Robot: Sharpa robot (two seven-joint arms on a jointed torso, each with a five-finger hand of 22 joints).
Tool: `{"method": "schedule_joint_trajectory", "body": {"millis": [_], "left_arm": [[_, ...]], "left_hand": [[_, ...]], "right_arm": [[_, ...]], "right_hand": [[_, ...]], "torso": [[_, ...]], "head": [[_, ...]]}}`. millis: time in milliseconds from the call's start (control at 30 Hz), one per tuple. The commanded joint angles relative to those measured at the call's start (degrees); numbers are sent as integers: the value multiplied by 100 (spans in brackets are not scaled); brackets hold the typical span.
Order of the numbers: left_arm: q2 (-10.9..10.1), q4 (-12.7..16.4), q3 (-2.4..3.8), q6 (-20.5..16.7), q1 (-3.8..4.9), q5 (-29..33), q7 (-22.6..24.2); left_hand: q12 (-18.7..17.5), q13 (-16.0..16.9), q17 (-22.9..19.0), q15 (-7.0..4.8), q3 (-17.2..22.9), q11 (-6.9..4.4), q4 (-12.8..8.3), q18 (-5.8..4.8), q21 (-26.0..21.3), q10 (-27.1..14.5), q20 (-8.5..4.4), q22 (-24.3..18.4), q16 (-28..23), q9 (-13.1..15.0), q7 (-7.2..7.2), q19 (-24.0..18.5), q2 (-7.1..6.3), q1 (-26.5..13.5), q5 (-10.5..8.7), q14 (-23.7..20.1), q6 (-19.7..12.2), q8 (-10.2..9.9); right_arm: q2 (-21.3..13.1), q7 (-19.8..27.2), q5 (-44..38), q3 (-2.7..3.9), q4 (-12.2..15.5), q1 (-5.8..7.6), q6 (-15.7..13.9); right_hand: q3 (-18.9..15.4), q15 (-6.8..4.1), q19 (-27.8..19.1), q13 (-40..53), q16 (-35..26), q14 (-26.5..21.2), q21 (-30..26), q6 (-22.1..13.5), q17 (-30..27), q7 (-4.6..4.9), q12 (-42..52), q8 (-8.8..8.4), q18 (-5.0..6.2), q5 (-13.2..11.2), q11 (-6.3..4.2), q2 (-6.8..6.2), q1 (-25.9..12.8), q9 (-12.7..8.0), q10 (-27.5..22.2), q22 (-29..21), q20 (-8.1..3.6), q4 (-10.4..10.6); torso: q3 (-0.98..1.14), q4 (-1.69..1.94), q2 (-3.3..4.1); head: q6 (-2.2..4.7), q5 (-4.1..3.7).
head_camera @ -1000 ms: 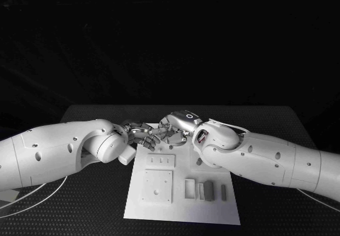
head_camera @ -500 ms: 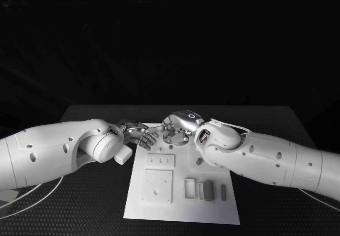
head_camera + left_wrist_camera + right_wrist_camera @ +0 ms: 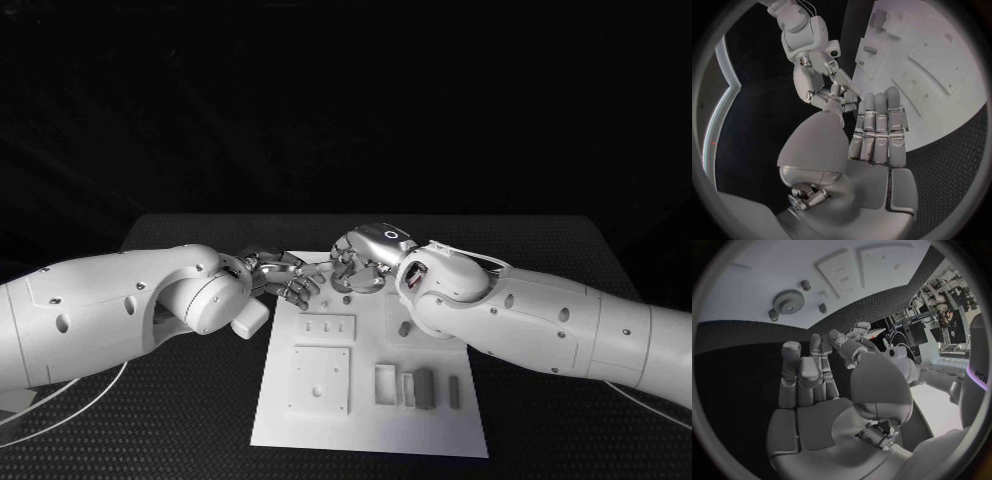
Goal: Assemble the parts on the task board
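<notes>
White task board (image 3: 369,420) bears grey parts (image 3: 423,386).

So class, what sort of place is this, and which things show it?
Probably a robotics test lab: a white flat task board of small parts on a black textured table, with equipment racks and cables behind.

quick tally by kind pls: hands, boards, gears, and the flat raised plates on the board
silver many-fingered hands: 2, left and right
white task board: 1
grey toothed gear: 1
raised white rectangular plates: 3
total: 7
</notes>
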Motion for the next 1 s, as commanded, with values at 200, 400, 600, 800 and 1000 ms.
{"method": "schedule_joint_trajectory", "body": {"millis": [200, 400, 600, 800, 1000], "left_arm": [[38, 46, 7, 124, 5, 296, 341], [48, 44, 7, 82, 5, 335, 361], [67, 56, 7, 99, 5, 362, 357], [85, 53, 7, 127, 5, 380, 338], [89, 49, 7, 122, 5, 381, 308]], "left_hand": [[-159, -49, -12, 27, -57, 45, -5, 59, -60, 29, 17, 38, -18, -31, 56, -31, 179, 539, -3, 5, -47, -58], [-180, -47, -6, 28, -77, 48, -2, 56, -63, 47, 18, 51, -12, -43, 79, -22, 188, 594, -4, 11, -89, -87], [-200, -45, -2, 27, -73, 51, -1, 55, -69, 49, 17, 60, -10, -48, 88, -19, 256, 633, -3, 11, -105, -100], [-229, -44, 2, 31, -98, 63, 1, 51, -79, 36, 20, 69, -10, -61, 114, -23, 297, 643, -4, 4, -162, -135], [-251, -42, 6, 32, -119, 71, 1, 50, -86, 25, 20, 78, -9, -71, 134, -25, 310, 654, -4, 0, -207, -162]], "right_arm": [[43, -16, -65, 3, -35, -13, 113], [39, -1, -61, 3, -7, -21, 148], [37, 4, -58, 3, 34, -28, 160], [44, 2, -57, 3, 48, -32, 155], [48, 3, -56, 3, 82, -36, 140]], "right_hand": [[-8, -4, 10, 4, -1, -51, -16, 43, 1, 32, -34, 33, 219, 10, -50, 50, 11, -13, 394, 107, -22, -34], [2, -3, 5, 1, -7, -54, -21, 37, -2, 33, -48, 28, 219, 10, -49, 51, 27, -19, 393, 105, -21, -47], [6, 1, -2, -2, -14, -59, -27, 28, -5, 37, -65, 22, 219, 9, -45, 45, 37, -26, 388, 104, -20, -60], [6, 3, -5, -4, -18, -61, -29, 24, -7, 40, -73, 19, 218, 8, -43, 44, 36, -29, 386, 103, -18, -62], [6, 4, -6, -5, -20, -62, -31, 22, -9, 41, -78, 18, 219, 8, -41, 42, 34, -31, 386, 103, -17, -63]], "torso": [[1, 8, 2], [1, 10, -1], [5, -2, 2], [5, 5, 0], [5, 5, -1]], "head": [[-16, 1], [-27, 7], [-30, 12], [-29, 6], [-35, 3]]}}
